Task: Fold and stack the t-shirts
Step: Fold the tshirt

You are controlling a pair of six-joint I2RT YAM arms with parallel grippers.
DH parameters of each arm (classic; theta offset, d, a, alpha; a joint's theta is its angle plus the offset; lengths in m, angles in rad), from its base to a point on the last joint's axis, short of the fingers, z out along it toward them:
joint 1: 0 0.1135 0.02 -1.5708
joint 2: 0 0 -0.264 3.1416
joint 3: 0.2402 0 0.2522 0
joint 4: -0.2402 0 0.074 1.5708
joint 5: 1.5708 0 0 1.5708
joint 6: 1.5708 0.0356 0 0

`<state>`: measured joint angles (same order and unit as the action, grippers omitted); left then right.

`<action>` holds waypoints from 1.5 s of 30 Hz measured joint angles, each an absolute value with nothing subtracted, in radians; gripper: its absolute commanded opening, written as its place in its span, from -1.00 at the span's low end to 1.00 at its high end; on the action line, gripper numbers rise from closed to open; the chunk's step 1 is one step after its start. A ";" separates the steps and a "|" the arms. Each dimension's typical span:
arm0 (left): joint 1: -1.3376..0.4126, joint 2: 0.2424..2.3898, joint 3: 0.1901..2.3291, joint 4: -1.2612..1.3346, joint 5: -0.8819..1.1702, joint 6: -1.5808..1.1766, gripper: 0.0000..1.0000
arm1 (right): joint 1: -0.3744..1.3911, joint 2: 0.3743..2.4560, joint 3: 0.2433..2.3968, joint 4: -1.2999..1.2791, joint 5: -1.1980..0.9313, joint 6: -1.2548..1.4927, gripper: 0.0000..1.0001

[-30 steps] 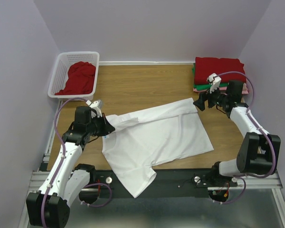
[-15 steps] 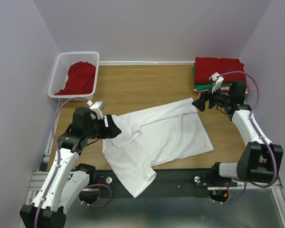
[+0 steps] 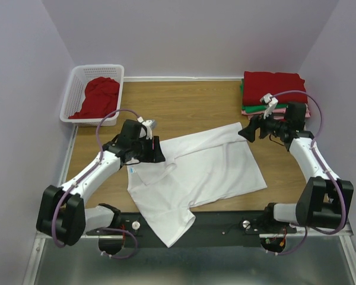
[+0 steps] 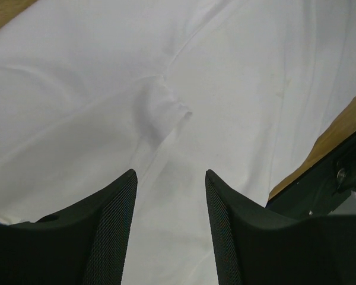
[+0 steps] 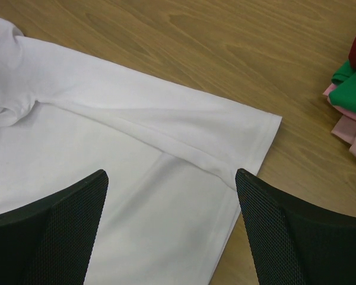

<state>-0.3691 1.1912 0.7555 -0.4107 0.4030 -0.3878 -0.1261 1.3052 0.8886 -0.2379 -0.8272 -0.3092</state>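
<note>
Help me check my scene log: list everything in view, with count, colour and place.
white t-shirt: one, white, spread across the middle of the table, one end lying over the near edge
stack of folded t-shirts: one stack, red on top with green and pink below, far right corner; number of shirts unclear
red t-shirt: one, red, crumpled in the basket
basket: one, white lattice, far left corner
table: one, brown wood
left fingers: two, black, apart over the white t-shirt, holding nothing
right fingers: two, black, apart over the shirt's far right corner, holding nothing
</note>
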 measured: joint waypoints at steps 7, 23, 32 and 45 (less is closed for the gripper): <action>-0.352 1.258 0.779 -0.336 0.165 -0.420 0.18 | -0.126 1.452 0.914 -0.242 -0.723 -0.260 0.63; -0.044 1.171 0.575 -0.120 -0.010 -0.685 0.16 | -0.120 1.916 1.180 -0.247 -0.570 -0.163 0.44; -0.013 1.264 0.570 -0.041 -0.022 -0.722 0.04 | -0.109 1.923 1.187 -0.237 -0.568 -0.153 0.43; -0.013 1.388 0.570 0.028 -0.015 -0.721 -0.28 | -0.097 1.929 1.188 -0.224 -0.567 -0.148 0.39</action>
<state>-0.0132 1.3876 0.5701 0.0280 -0.0147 -0.7212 -0.0975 1.9285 1.1881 -0.2237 -0.5674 -0.1482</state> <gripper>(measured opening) 0.413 0.703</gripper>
